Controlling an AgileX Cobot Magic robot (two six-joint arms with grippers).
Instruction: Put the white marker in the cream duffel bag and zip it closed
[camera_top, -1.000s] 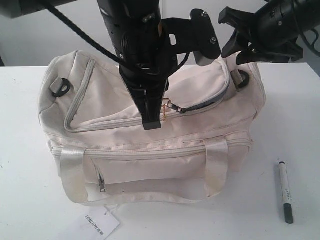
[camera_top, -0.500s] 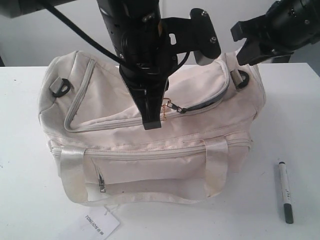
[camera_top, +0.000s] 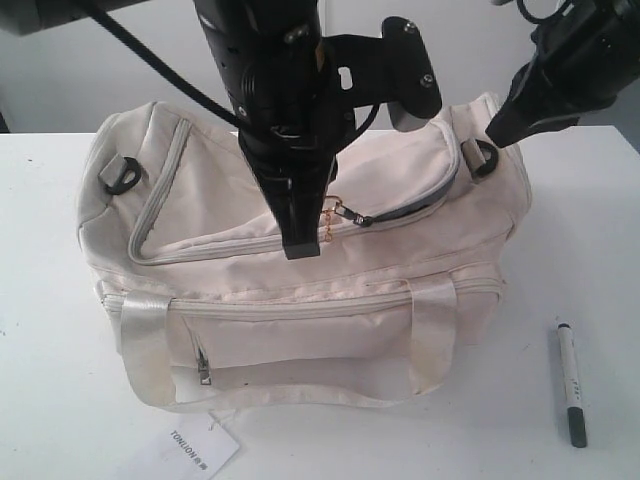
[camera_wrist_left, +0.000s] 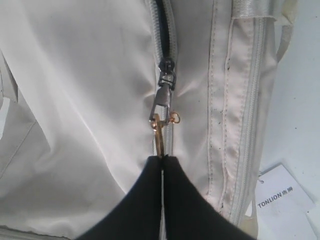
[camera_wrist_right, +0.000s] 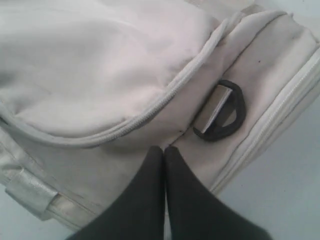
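The cream duffel bag (camera_top: 210, 200) lies on the white table with its top zipper partly open toward the right end. My left gripper (camera_top: 302, 246) stands over the bag's top, shut on the gold zipper pull ring (camera_wrist_left: 159, 131), just below the slider (camera_wrist_left: 167, 75). Above the bag's right end, my right gripper (camera_top: 497, 132) is shut with nothing in it, beside the black strap ring (camera_wrist_right: 220, 112). Both its fingertips (camera_wrist_right: 172, 152) are pressed together. The white marker (camera_top: 571, 382) lies on the table right of the bag, dark cap toward the front.
A white paper tag (camera_top: 200, 450) lies at the front of the bag; the left wrist view shows the tag (camera_wrist_left: 282, 192) too. Cream handle straps (camera_top: 145, 345) hang over the front side. Another black ring (camera_top: 122, 173) sits at the bag's left end.
My right gripper has gone from open to shut and shifted right, its tip now pointing down at the bag's right end. The left gripper, bag and marker have not moved.
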